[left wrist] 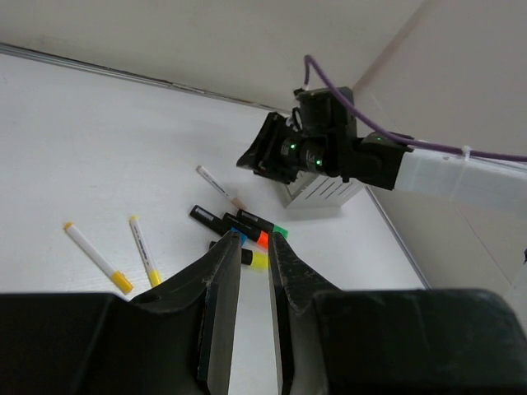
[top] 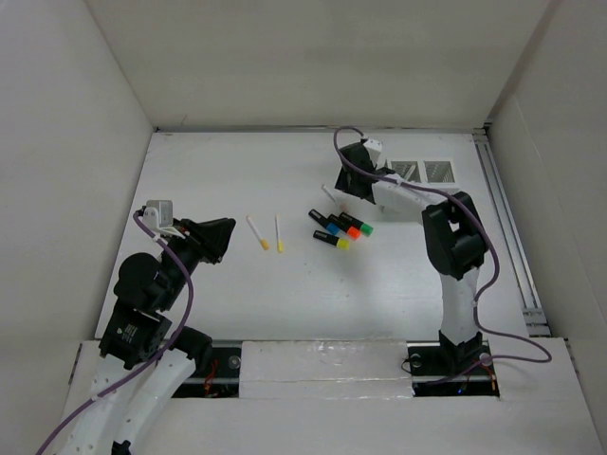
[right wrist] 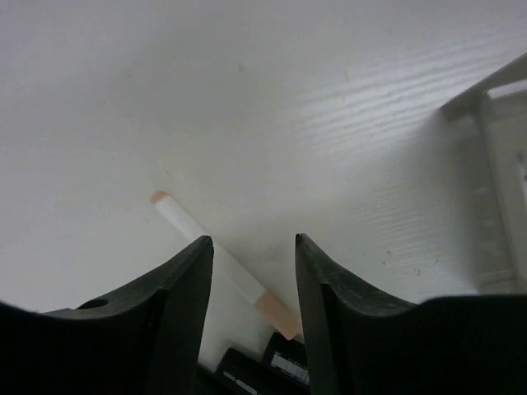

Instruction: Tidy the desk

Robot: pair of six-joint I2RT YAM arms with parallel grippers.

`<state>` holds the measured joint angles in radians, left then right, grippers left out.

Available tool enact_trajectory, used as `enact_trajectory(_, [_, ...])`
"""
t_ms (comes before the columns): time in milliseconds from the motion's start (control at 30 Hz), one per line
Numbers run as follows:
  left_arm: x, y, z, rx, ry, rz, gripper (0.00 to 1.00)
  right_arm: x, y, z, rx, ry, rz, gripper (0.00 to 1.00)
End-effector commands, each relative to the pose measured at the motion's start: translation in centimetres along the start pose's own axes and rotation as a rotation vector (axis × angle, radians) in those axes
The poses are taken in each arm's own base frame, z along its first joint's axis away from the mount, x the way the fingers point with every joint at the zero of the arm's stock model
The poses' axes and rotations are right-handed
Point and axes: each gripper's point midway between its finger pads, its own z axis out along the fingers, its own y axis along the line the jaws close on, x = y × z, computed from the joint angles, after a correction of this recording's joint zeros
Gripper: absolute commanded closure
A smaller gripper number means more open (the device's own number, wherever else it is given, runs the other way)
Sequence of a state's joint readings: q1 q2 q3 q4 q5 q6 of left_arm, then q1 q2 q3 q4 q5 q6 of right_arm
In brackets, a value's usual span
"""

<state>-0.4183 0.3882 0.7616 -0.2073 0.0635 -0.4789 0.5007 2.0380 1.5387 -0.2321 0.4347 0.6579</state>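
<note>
While the white surface (top: 398,284) lies flat and fills the floor of the walled enclosure, its metal rail (top: 507,227) runs from near to far along the right edge (which of its sides is the longer one cannot be told from this angle). The right arm rises from its base, bends at the elbow and reaches left and away, ending low over the far middle of the surface. The right pincer (right wrist: 254,240) has its fingers apart and grips nothing; a white pen with peach ends (right wrist: 185,222) lies flat beneath it, slanting under one finger. A white slotted box (top: 422,171) sits just beside that arm's wrist. The left arm is folded over the near left, its forearm level. The left pincer (left wrist: 254,239) points toward the middle, its fingers only a thin slit apart and empty. Four dark markers with coloured caps (top: 341,229) lie clustered near the centre, and two white pens with yellow caps (top: 258,232) lie apart to their left.
</note>
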Motion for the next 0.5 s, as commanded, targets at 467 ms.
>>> enact_trajectory(467, [-1.5, -1.2, -0.1, 0.047, -0.043, 0.013, 0.83, 5.1, 3.1, -0.5, -0.178, 0.187, -0.178, 0.39])
